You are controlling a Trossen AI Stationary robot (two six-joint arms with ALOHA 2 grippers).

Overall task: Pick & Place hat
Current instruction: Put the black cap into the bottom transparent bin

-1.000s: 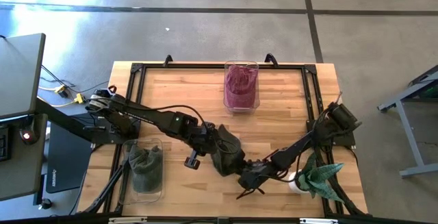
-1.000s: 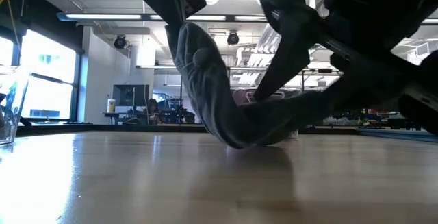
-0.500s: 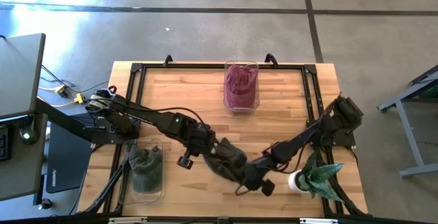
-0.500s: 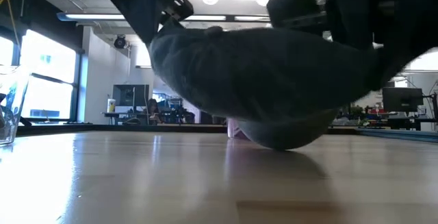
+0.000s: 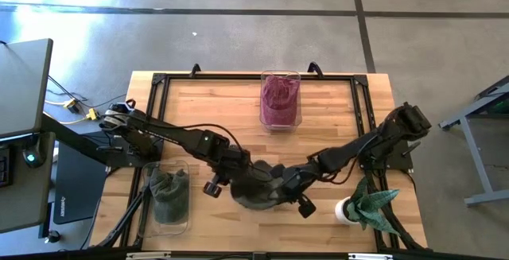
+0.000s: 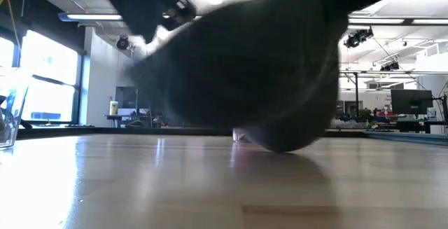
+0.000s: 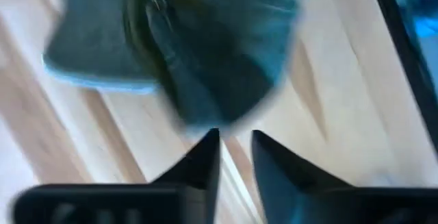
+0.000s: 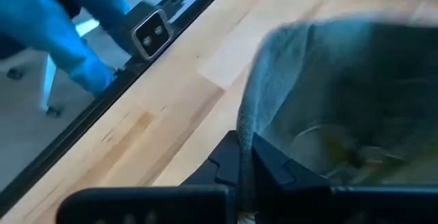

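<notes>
A dark green hat hangs from my right gripper over the table's middle, near the front edge. My right gripper is at the hat's right side, shut on its edge. My left gripper stands at the hat's left side. There is a narrow gap between its fingertips and nothing in it. The hat hangs just beyond those tips. My right gripper pinches the hat's cloth edge between its two fingers, coming from the table's right side. The edge stands up out of the fingers, and the hat's hollow inside faces the wrist camera. The hat's lower part rests on the table.
A clear container holding a maroon hat stands at the far middle. Another clear container with a dark green hat stands at the front left. A potted plant stands at the front right. A black frame runs round the tabletop.
My right gripper has risen a little at the hat's right side and taken hold of its edge. The hat used to hang in a narrow drape below my left gripper. It has since spread wide and shifted a little toward the table's left and near edges.
</notes>
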